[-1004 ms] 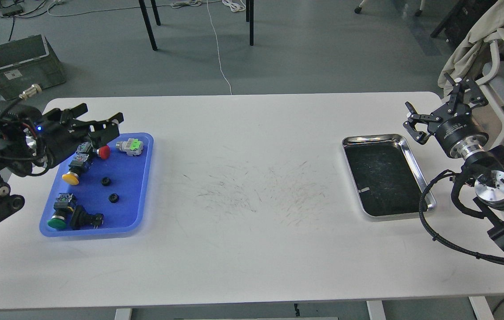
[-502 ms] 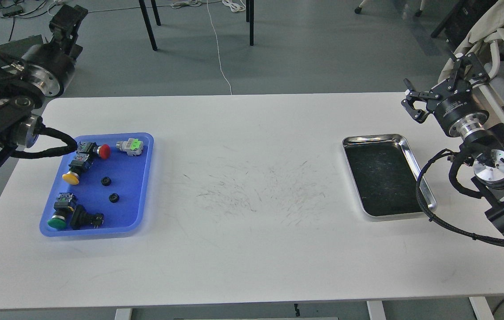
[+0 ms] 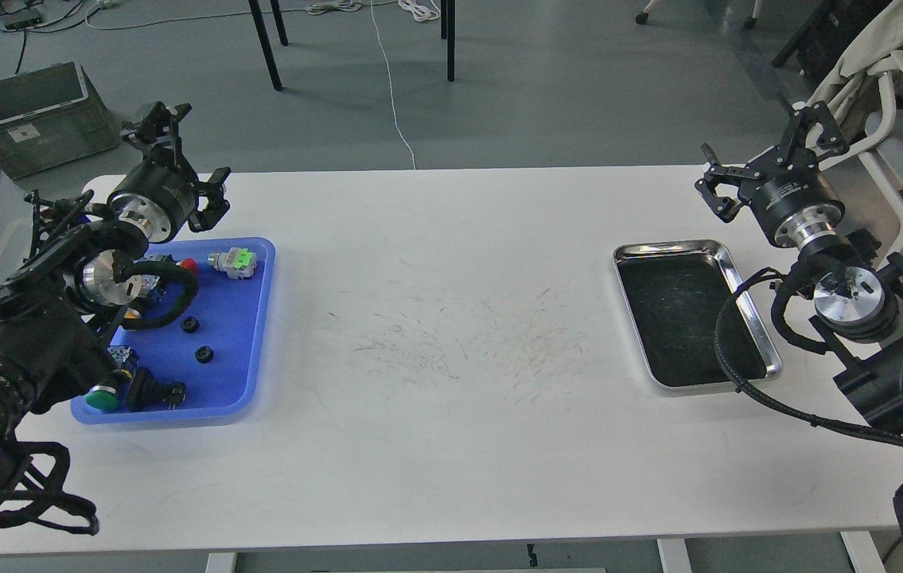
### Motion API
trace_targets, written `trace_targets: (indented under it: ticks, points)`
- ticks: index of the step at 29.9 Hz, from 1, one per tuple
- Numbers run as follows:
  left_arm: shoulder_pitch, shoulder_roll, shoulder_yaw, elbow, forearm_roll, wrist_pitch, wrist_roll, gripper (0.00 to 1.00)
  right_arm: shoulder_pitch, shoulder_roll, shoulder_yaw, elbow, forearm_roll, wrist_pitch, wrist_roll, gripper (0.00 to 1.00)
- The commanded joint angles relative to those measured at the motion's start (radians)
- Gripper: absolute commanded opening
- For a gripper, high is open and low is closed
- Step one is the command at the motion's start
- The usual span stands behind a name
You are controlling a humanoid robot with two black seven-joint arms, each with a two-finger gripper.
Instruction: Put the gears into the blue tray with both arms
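Note:
The blue tray [image 3: 248,318] lies at the table's left. Two gears lie inside it, one gear [image 3: 190,324] near the middle and the other gear [image 3: 203,354] just below it. Coloured push-button switches share the tray, among them a green-topped one [image 3: 233,262]. My left gripper [image 3: 180,159] hovers above the tray's far left corner, open and empty, its fingers spread wide. My right gripper [image 3: 761,163] is raised beyond the steel tray's far right corner, open and empty too. My left arm hides part of the tray's left side.
A shiny steel tray [image 3: 745,302] with a dark bottom lies at the table's right, nothing in it. On the floor behind the table's left corner stands a grey crate [image 3: 37,119]. A chair draped with cloth [image 3: 857,72] is at the far right.
My left arm swung up off the tray, then came back down to hover at the tray's far left corner. My right gripper drifted up and left. The gears have not moved.

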Motion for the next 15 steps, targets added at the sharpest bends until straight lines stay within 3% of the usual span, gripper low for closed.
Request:
trace_targets:
  ticks: [1,5,15]
  points:
    - [-0.003,-0.001,-0.002,0.008,-0.064,-0.016,0.009,0.98,-0.001,0.010,0.001,0.005,0.001,-0.023,-0.065,0.99]
    - [-0.009,-0.004,0.000,-0.002,-0.082,-0.016,0.021,0.98,-0.009,0.010,0.009,0.000,0.003,-0.045,-0.106,0.99]
    - [-0.017,-0.029,0.003,-0.002,-0.082,0.005,0.019,0.98,-0.009,0.011,0.009,0.017,0.003,-0.037,-0.083,0.99]
